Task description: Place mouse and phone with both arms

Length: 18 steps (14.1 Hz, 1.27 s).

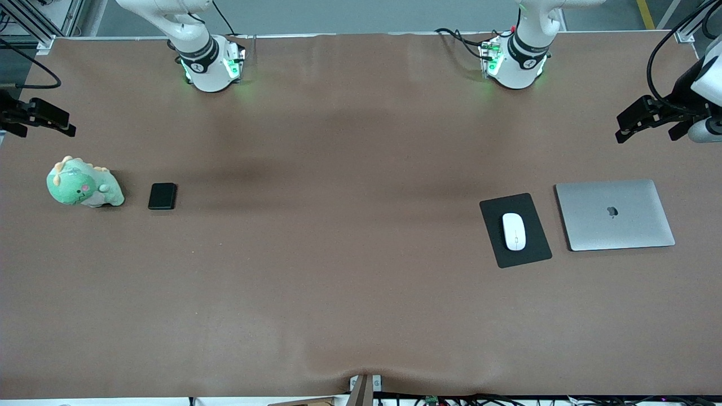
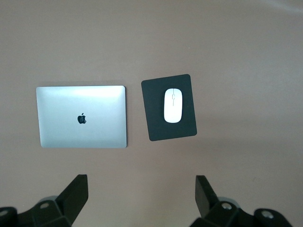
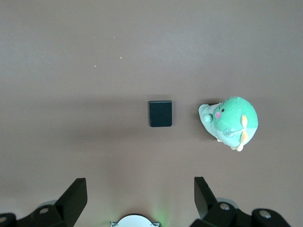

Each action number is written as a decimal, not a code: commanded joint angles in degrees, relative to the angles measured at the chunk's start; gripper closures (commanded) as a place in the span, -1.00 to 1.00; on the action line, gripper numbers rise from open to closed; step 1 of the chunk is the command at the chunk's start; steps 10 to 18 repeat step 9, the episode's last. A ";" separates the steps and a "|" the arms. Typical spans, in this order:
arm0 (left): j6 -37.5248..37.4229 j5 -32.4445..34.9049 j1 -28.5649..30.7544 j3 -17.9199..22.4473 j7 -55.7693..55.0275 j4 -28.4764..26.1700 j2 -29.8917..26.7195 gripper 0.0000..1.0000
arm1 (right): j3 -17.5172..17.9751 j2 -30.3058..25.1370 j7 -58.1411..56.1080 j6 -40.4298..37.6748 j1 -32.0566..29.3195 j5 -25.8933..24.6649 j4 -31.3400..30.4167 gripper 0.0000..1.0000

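The white mouse (image 1: 514,231) lies on a black mouse pad (image 1: 530,255) toward the left arm's end of the table; it also shows in the left wrist view (image 2: 173,105). The black phone (image 1: 162,196) lies flat toward the right arm's end and shows in the right wrist view (image 3: 160,113). My left gripper (image 1: 648,134) hangs high over its end of the table, open and empty (image 2: 142,182). My right gripper (image 1: 44,131) hangs high over the other end, open and empty (image 3: 140,182).
A closed silver laptop (image 1: 615,214) lies beside the mouse pad, toward the table's end (image 2: 81,117). A green dinosaur plush (image 1: 83,184) sits beside the phone, toward the table's end (image 3: 230,121). The brown table (image 1: 338,225) spreads between the two groups.
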 commanded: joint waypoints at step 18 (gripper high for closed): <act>0.46 -0.78 0.60 -0.21 1.36 -0.85 -1.22 -1.00 | 0.45 0.23 1.48 -3.00 0.55 0.52 3.18 -1.00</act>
